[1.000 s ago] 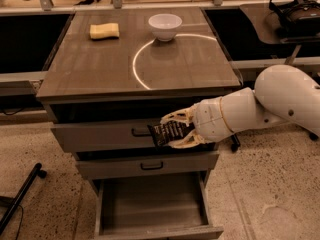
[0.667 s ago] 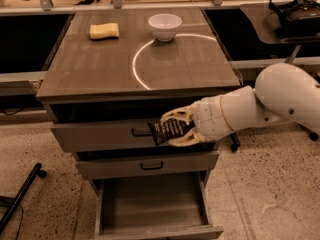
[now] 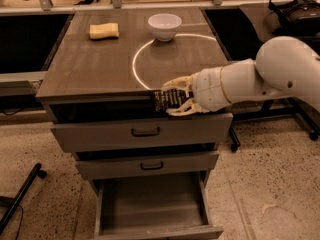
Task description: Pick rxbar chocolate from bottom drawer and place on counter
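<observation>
Now the gripper, fingers clamped on the rxbar chocolate at the front edge of the table, should clear the lip, move inward and lay it flat.

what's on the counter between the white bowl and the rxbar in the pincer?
Camera view: only the white arc on bare counter. Pincer holds the rxbar chocolate at the counter's front edge.

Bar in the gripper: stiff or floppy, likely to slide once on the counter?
Probably fairly stiff: the bar juts straight out of the gripper at the front edge of the counter without drooping. Small and flat, so likely light, won't roll. Glossy top may let it slide.
</observation>
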Tool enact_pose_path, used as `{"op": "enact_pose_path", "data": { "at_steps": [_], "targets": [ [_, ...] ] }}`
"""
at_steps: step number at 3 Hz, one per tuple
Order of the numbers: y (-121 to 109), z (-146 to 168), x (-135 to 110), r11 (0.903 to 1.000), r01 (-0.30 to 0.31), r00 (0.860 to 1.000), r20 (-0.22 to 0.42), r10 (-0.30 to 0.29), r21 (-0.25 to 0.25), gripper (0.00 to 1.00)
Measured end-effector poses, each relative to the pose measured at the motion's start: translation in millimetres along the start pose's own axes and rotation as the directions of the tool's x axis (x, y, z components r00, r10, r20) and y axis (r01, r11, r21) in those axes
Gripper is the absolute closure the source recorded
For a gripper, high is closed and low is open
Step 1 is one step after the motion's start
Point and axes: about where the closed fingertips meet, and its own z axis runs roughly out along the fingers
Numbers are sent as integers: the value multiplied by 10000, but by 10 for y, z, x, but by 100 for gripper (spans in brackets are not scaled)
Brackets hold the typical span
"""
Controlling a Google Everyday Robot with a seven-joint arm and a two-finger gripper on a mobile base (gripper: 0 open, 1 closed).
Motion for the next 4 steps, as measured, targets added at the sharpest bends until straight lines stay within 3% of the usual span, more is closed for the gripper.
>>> {"op": "enact_pose_path", "data": {
  "at_steps": [1, 2, 3, 4],
  "targets": [
    [-547, -115, 140, 9956, -564, 9979, -282, 586, 753, 100],
    [-941, -113, 321, 9901, -1116, 9936, -60, 1126, 853, 100],
    [-1344, -48, 581, 9828, -1752, 9845, 152, 1746, 586, 100],
    [-1551, -1, 710, 9772, -2089, 9778, 268, 2079, 386, 100]
  ]
}}
